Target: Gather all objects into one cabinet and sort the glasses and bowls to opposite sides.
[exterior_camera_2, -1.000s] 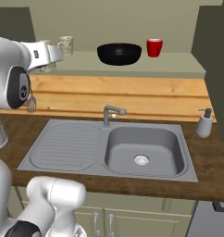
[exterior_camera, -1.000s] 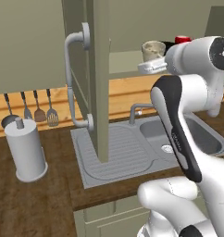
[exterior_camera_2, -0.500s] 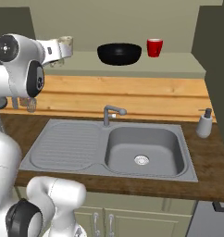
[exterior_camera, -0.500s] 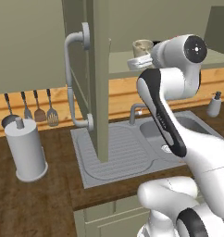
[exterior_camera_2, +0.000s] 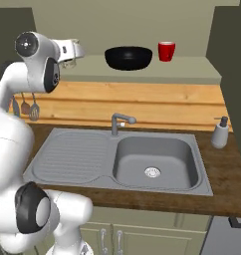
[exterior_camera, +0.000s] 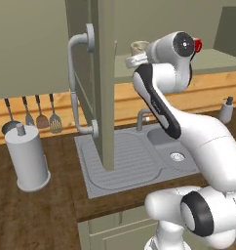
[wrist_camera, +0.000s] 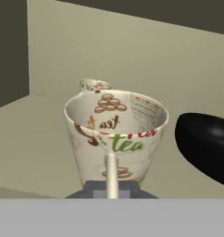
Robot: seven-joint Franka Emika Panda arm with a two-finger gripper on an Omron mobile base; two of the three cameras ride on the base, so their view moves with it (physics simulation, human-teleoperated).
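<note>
Gripper (wrist_camera: 111,185) sits pinched on the handle of a cream mug (wrist_camera: 115,134), the handle (wrist_camera: 111,173) running up the near wall; I read printed tea lettering on the cup. Through the hand view I see a second mug (wrist_camera: 94,85) directly behind the held one, its rim peeking over. The black bowl (wrist_camera: 207,146) lies to the right on the pale cabinet shelf (wrist_camera: 49,139). From the right base view, the bowl (exterior_camera_2: 128,57) rests mid-shelf with the red mug (exterior_camera_2: 166,51) just beside it on the right, both well apart from the gripper (exterior_camera_2: 75,51) at the shelf's left end. In the left base view the cabinet door (exterior_camera: 101,73) stands open, bar handle (exterior_camera: 76,83) facing me, above the sink (exterior_camera: 139,156).
</note>
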